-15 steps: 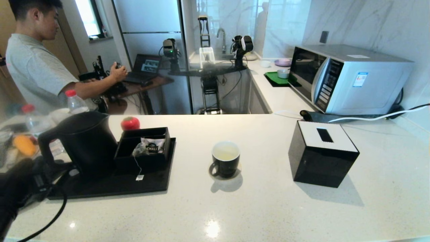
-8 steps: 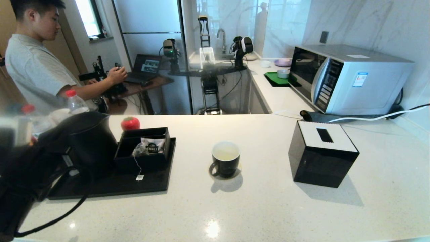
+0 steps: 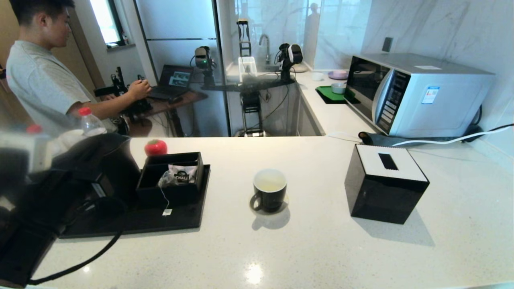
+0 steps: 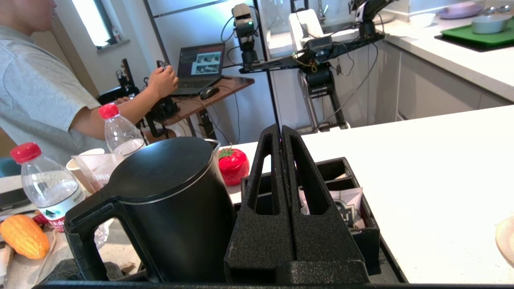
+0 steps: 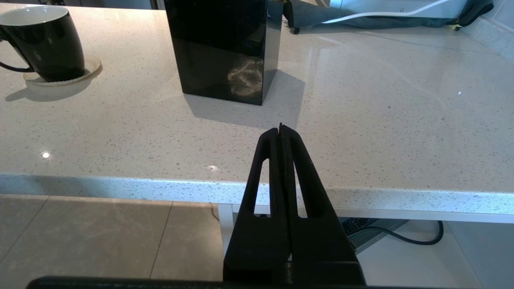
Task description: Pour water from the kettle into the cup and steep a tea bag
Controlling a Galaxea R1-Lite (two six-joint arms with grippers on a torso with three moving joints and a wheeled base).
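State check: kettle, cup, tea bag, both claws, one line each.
Kettle: upright on the black tray, lid shut, not held.
Cup: upright on a coaster, pale water inside, no bag in it.
Tea bag: in the black organizer, string and tag hanging over its front.
Left claw: shut, empty, beside the kettle.
Right claw: shut, empty, above the counter edge.

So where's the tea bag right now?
In the head view the tea bag sits in the black organiser box on the tray, left of the cup, its string hanging over the front.
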